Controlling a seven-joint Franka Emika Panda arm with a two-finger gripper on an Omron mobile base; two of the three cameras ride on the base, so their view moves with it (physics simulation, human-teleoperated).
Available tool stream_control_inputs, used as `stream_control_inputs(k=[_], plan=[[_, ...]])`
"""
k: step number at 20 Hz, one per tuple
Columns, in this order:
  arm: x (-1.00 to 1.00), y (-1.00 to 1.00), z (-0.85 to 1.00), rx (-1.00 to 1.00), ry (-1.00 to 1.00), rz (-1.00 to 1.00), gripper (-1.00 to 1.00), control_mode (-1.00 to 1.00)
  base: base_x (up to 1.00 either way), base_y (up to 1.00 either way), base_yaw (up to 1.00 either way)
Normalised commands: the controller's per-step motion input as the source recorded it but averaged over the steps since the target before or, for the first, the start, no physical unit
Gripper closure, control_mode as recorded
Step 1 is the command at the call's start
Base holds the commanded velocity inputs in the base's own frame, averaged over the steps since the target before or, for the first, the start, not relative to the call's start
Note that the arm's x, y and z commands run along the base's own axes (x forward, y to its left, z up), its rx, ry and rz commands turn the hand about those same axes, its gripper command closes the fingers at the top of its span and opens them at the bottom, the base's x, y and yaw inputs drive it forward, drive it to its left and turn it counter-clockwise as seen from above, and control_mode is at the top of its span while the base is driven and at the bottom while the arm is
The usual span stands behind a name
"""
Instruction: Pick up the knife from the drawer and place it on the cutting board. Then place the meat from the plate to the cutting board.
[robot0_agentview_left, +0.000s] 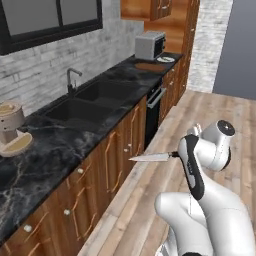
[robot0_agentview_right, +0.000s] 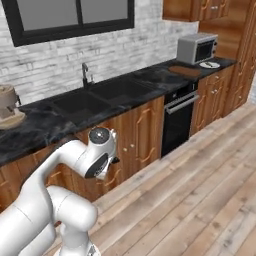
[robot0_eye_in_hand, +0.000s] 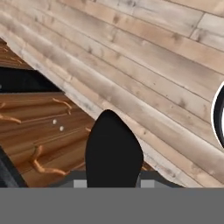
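The knife (robot0_agentview_left: 150, 157) hangs level above the wooden floor, its silver blade pointing left toward the cabinets. My gripper (robot0_agentview_left: 177, 153) is shut on its black handle, close in front of my folded arm. In the hand view the dark handle (robot0_eye_in_hand: 113, 151) rises between the fingers, with floor planks behind it. Far down the counter lies the dark oval cutting board (robot0_agentview_left: 149, 66) (robot0_agentview_right: 185, 70), and just beyond it the small white plate (robot0_agentview_left: 166, 59) (robot0_agentview_right: 210, 64). The meat is too small to make out at this distance. The drawer is out of view.
A black marble counter (robot0_agentview_left: 55, 150) with a double sink (robot0_agentview_left: 92, 100) and faucet runs along the left. A toaster oven (robot0_agentview_left: 150, 45) stands by the board, a coffee machine (robot0_agentview_left: 11, 127) near me. Wooden cabinet doors (robot0_agentview_left: 105, 170) and a dark oven (robot0_agentview_right: 179, 120) line the front.
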Motion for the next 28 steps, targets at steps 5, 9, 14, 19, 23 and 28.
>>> stream_control_inputs(k=[5,9,14,19,23,28], plan=[[0.00,0.00,0.00,0.00,0.00,0.00,1.00,1.00,1.00,-1.00,0.07],[0.00,0.00,0.00,0.00,0.00,0.00,1.00,1.00,1.00,-1.00,0.00],[0.00,0.00,0.00,0.00,0.00,0.00,1.00,1.00,1.00,-0.98,0.09],[0.00,0.00,0.00,0.00,0.00,0.00,1.00,1.00,1.00,-0.96,0.09],[0.00,0.00,0.00,0.00,0.00,0.00,1.00,1.00,1.00,-0.94,0.12],[0.00,0.00,0.00,0.00,0.00,0.00,1.00,1.00,1.00,-0.85,0.20]])
